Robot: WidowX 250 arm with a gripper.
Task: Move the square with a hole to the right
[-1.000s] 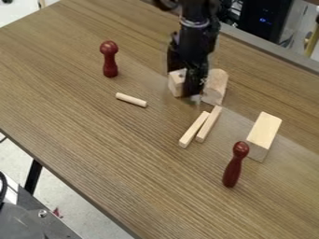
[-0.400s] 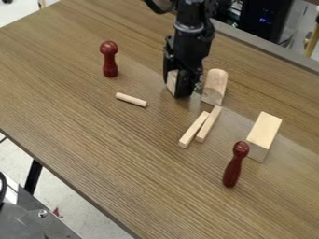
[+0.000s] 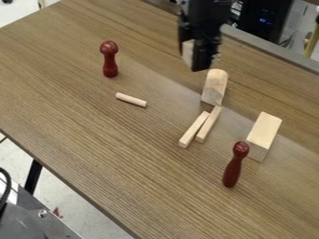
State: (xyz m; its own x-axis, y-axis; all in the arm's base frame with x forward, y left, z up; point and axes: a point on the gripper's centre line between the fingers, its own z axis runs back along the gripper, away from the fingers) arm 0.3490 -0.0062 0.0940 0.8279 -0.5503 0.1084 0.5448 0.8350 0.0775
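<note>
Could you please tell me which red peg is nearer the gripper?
The upper peg, near the short dowel; the other peg is farther off, beside the rectangular block.

Soft, fairly even indoor light falls across the brown wood-grain table [image 3: 81, 121]. A hazy, paler sheen spreads over its right part, mildly washing out the grain. The long rectangular light-wood block [image 3: 265, 127] has a bright upper face and a darker near end, which suggests light from above. Small highlights mark the rounded heads of the two glossy, dark-red turned pegs [image 3: 109, 47] [image 3: 240, 149]. The black two-finger gripper [image 3: 194, 58] looks smeared, its details merging into darkness, and the pale wooden piece [image 3: 188, 50] in it has blurred edges. Blue lights glow against the dark black equipment [image 3: 249, 18] behind.
</note>
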